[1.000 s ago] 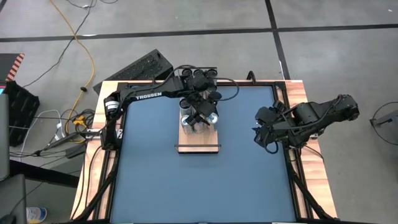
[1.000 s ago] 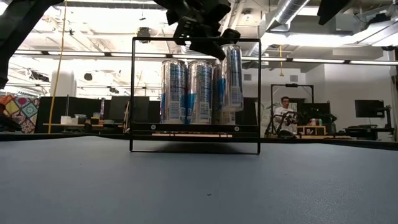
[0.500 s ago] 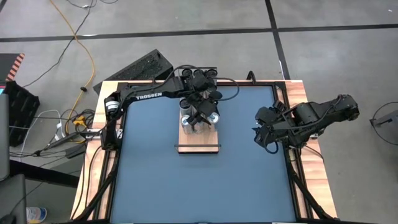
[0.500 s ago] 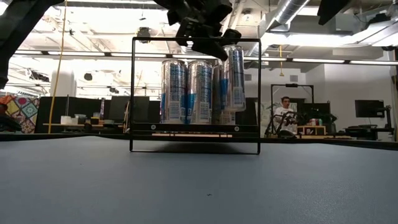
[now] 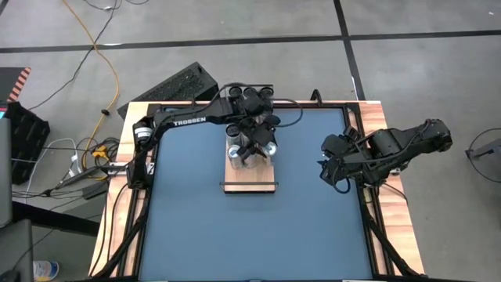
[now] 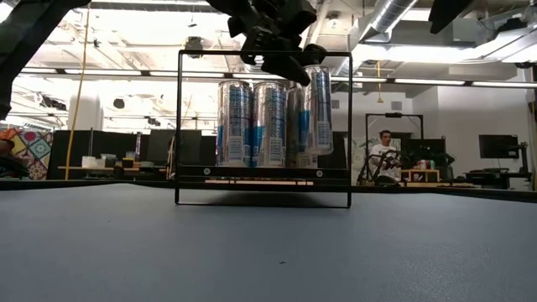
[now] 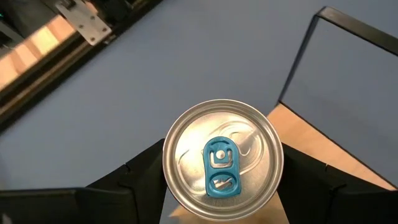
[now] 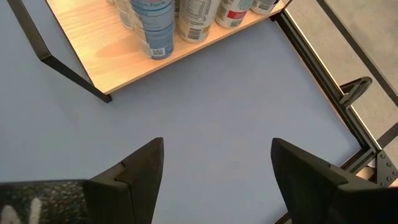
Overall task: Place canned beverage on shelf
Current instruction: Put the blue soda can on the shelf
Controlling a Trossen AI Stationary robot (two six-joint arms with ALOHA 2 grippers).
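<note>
The held can (image 6: 318, 109) has stayed at about the same height, the left end effector (image 6: 281, 46) hiding its top.

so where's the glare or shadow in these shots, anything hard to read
Low view: bright ceiling lights behind the shelf leave the left gripper a dark silhouette, and the cans' labels read dimly. Left wrist view: soft sheen on the held can lid. High view: even light, a faint shadow beside the shelf.
</note>
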